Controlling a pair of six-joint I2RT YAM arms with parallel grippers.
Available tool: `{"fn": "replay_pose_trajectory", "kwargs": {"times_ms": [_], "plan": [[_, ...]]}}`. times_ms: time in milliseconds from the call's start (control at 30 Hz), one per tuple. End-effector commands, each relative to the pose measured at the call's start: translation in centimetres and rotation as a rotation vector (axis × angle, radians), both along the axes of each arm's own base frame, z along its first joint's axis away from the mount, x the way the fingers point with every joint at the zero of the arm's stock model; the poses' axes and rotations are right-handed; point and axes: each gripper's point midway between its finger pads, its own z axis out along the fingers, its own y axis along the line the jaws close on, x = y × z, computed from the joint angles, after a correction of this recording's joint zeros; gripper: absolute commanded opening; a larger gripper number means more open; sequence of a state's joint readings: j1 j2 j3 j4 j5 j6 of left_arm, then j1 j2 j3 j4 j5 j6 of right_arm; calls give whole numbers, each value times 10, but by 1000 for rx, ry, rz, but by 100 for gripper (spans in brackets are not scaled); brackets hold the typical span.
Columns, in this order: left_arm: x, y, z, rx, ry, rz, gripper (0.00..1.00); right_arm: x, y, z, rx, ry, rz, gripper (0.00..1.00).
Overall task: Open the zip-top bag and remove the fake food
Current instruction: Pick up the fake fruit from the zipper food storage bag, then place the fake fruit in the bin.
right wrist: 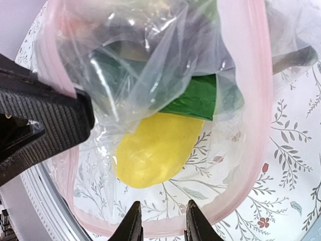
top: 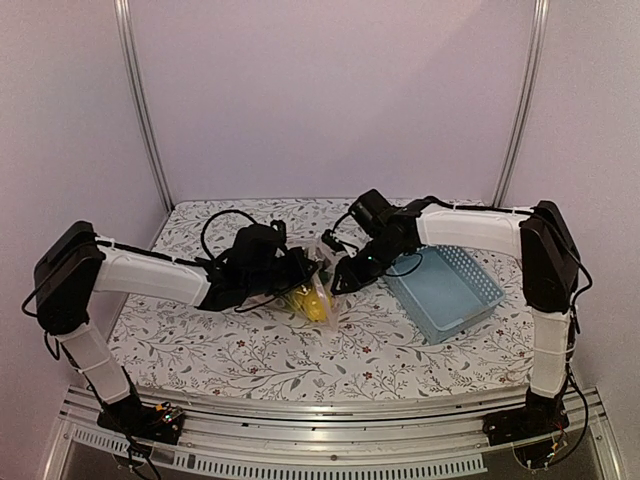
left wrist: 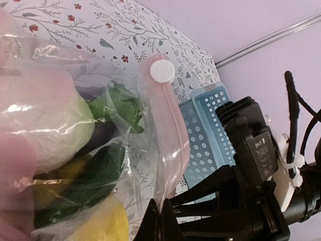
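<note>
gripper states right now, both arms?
Left gripper: looks closed, fingers clamped on the zip-top bag at its edge.
Right gripper: closed, pinching the same bag's opposite edge.

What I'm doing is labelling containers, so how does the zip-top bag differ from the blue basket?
The zip-top bag is clear, crinkled and soft; the blue basket is opaque, rigid and perforated. The bag holds yellow and green toy food; the basket looks empty. The left gripper and right gripper pinch the bag; no gripper holds the basket. Both are over the floral table.
</note>
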State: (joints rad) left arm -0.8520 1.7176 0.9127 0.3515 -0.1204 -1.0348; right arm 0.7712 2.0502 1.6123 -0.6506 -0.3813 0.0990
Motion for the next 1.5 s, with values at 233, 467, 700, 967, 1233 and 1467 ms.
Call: {"fn": "replay_pose_trajectory", "kwargs": {"times_ms": [233,467,700,967,1233,1467], "plan": [[1,10,-15,-25,31,48,0,-1,28,-11,-1,44,50,36],[0,5,-31,-33,50,86,0,3,30,-48,-85,76,5,43],[-2,4,-39,-27,69,83,0,-3,49,-62,-66,117,34,63],[-4,8,-36,-28,63,90,0,9,54,-84,-99,133,-49,67],[-5,8,-34,-91,62,103,0,-3,65,-80,11,240,-125,76],[-5,11,-32,-75,57,104,0,7,56,-76,-20,162,-153,53]]}}
